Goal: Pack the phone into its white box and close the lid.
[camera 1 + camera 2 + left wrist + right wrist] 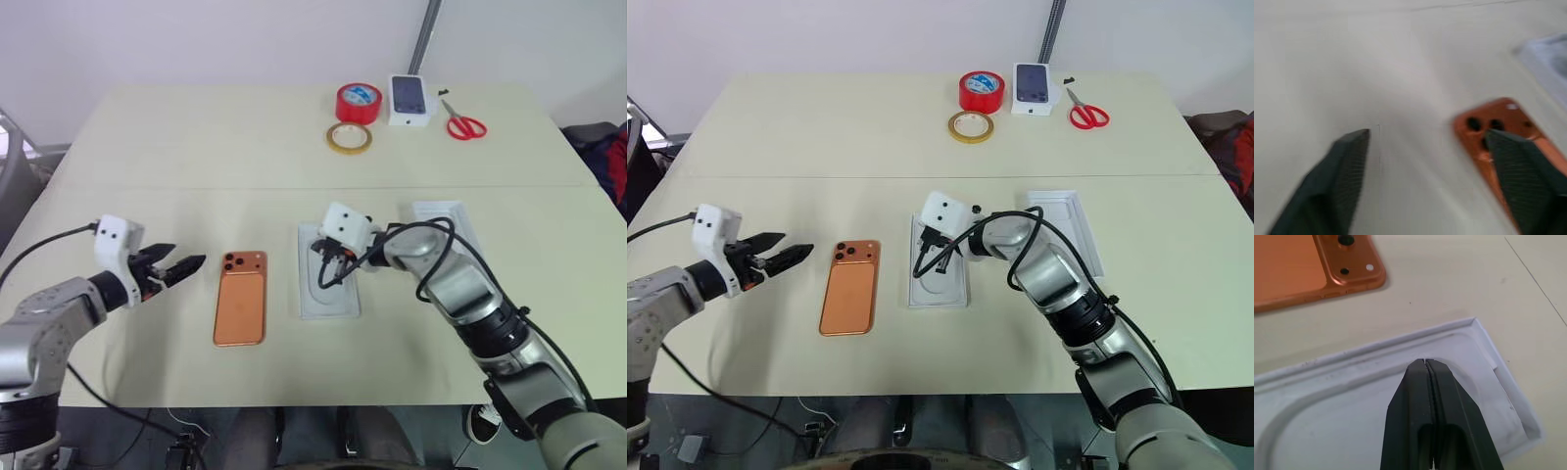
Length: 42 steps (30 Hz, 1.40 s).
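Observation:
The copper-orange phone lies flat on the table, back up, with its camera bump at the far end. My left gripper stands open just left of the phone, clear of it, fingers pointing toward it; the phone shows partly behind one finger. My right gripper is shut and empty, its tips over a flat white insert with a rounded recess, right of the phone. A second white edge shows beneath the insert; I cannot tell whether it is the white box. The white lid lies further right, partly behind my right arm.
At the table's far side stand a red tape roll, a yellowish tape ring, a small white carton printed with a dark phone and red scissors. A black cable loops around my right wrist.

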Available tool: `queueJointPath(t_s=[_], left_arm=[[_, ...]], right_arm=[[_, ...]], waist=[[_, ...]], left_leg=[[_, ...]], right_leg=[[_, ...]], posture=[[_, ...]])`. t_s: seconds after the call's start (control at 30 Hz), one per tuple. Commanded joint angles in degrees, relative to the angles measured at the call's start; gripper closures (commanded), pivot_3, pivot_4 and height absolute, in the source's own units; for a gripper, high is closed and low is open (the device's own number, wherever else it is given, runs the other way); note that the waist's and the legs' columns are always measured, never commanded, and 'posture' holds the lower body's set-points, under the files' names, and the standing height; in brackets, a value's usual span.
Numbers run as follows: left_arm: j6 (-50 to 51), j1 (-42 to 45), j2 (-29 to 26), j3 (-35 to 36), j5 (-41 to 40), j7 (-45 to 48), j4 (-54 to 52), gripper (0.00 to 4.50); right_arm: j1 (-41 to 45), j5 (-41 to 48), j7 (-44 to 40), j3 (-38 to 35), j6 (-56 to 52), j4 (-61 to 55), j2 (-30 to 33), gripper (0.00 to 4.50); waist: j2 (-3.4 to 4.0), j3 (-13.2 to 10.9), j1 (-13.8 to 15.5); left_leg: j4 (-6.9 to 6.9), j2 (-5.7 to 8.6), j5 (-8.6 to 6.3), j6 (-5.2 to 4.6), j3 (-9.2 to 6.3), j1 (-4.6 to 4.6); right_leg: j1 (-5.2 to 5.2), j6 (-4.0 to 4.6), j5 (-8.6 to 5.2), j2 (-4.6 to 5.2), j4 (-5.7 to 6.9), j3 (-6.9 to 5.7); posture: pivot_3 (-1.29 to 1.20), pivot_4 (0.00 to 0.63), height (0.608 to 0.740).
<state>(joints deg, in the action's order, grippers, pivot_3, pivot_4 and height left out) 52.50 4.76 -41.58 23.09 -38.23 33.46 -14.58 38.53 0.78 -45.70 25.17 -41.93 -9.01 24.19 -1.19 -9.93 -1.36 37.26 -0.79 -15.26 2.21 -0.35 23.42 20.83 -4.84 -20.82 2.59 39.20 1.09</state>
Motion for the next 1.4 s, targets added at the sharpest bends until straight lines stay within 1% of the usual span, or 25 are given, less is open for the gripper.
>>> queueJointPath(t_s=[0.03, 0.07, 0.2, 0.27, 0.37, 0.43, 0.57, 0.77, 1.0, 1.23, 1.33, 1.4], left_arm=[[10.15, -3.37, -4.33, 0.2, -3.06, -0.77, -6.11, 0.03], [12.51, -3.92, -5.13, -0.08, -3.92, -0.63, -6.93, 0.03], [21.69, -2.02, -3.07, 2.69, -11.12, -1.76, -7.31, 0.03], [26.4, -1.19, -2.86, 1.72, -13.2, -2.2, -7.6, 0.03], [31.08, -0.48, -2.04, -0.22, -14.12, -3.58, -7.33, 0.03], [33.52, 0.07, -0.46, -1.11, -14.74, -4.53, -7.35, 0.03], [39.27, 2.58, 4.83, -1.31, -17.81, -6.04, -7.02, 0.03], [40.0, 1.84, 7.56, -3.33, -21.97, -9.14, -8.79, 0.03], [40.0, 3.5, 10.94, -0.52, -28.21, -13.88, -6.16, 0.03], [40.0, 5.18, 11.92, 2.71, -33.51, -19.53, -2.33, 0.03], [40.0, 5.43, 11.93, 2.65, -35.59, -21.48, -1.9, 0.03], [40.0, 5.96, 12.86, 3.13, -37.17, -23.06, -1.1, 0.03]], right_arm=[[2.41, -0.04, -0.91, 2.63, 0.68, -2.26, -2.38, 4.5], [2.87, -0.08, -1.25, 3.45, 0.47, -2.28, -2.92, 4.5], [6.03, -2.69, -4.81, 10.28, 1.45, -0.96, -3.08, 4.5], [7.41, -4.28, -5.89, 13.21, 2.33, 1.13, -3.37, 4.5], [8.72, -6.15, -7.38, 16.31, 3.98, 3.74, -3.56, 4.5], [9.08, -6.23, -8.5, 17.23, 4.29, 4.98, -4.47, 4.5], [10.18, -7.4, -9.57, 18.79, 4.69, 8.47, -7.13, 4.5], [10.17, -8.42, -10.22, 18.56, 5.35, 9.6, -8.59, 4.5], [9.22, -9.17, -10.56, 17.84, 5.11, 8.98, -8.66, 4.5], [8.61, -9.7, -10.51, 17.39, 4.85, 8.7, -8.98, 4.5], [8.38, -9.75, -10.48, 17.22, 4.7, 8.59, -9.04, 4.5], [8.27, -9.78, -10.44, 17.18, 4.64, 8.58, -9.13, 4.5]], waist=[[-0.01, 0.01, -0.37], [-0.01, 0.0, -0.64], [0.01, 0.01, -0.62], [-0.02, 0.03, -0.69], [0.01, 0.05, -0.71], [0.08, 0.09, -0.74], [0.28, 0.27, -0.63], [0.33, 0.45, -0.59], [0.5, 0.66, -0.15], [0.48, 0.67, 0.33], [0.48, 0.67, 0.42], [0.48, 0.67, 0.45]], left_leg=[[0.0, 0.0, 0.0, 0.0, 0.0, 0.0], [-0.02, -0.01, 0.0, 0.0, 0.0, 0.0], [-0.02, 0.0, 0.01, 0.02, -0.03, 0.0], [0.0, 0.02, 0.01, 0.02, -0.03, -0.01], [-0.01, 0.03, 0.01, 0.02, -0.03, -0.01], [-0.01, 0.03, 0.01, 0.03, -0.03, -0.02], [0.0, 0.06, 0.01, 0.03, -0.03, -0.09], [0.02, 0.07, 0.04, 0.08, -0.05, -0.12], [0.02, 0.11, 0.02, 0.05, -0.05, -0.18], [0.03, 0.11, 0.02, 0.04, -0.05, -0.24], [0.04, 0.11, 0.02, 0.05, -0.07, -0.25], [0.04, 0.12, 0.02, 0.05, -0.07, -0.25]], right_leg=[[0.02, 0.0, 0.0, 0.0, 0.02, 0.01], [0.02, 0.0, 0.0, 0.0, 0.03, 0.01], [0.02, 0.0, 0.0, 0.02, 0.06, -0.02], [0.01, 0.0, 0.0, 0.03, 0.06, -0.03], [0.02, 0.0, 0.0, 0.03, 0.06, -0.02], [0.01, 0.0, 0.0, 0.03, 0.05, -0.02], [-0.09, 0.0, 0.0, 0.06, 0.03, -0.03], [-0.15, 0.0, 0.0, 0.07, 0.02, -0.03], [-0.22, 0.0, 0.0, 0.1, -0.03, -0.03], [-0.29, 0.0, 0.0, 0.11, -0.05, -0.02], [-0.29, 0.0, 0.0, 0.11, -0.05, -0.03], [-0.3, 0.0, 0.0, 0.12, -0.05, -0.03]], posture=[[0.0, 0.15, 0.74], [0.0, 0.15, 0.74], [0.0, 0.15, 0.74], [0.0, 0.15, 0.74], [0.0, 0.15, 0.74], [0.0, 0.15, 0.74], [0.0, 0.15, 0.74], [0.0, 0.15, 0.74], [0.0, 0.15, 0.74], [0.0, 0.15, 0.74], [0.0, 0.15, 0.74], [0.0, 0.15, 0.74]])
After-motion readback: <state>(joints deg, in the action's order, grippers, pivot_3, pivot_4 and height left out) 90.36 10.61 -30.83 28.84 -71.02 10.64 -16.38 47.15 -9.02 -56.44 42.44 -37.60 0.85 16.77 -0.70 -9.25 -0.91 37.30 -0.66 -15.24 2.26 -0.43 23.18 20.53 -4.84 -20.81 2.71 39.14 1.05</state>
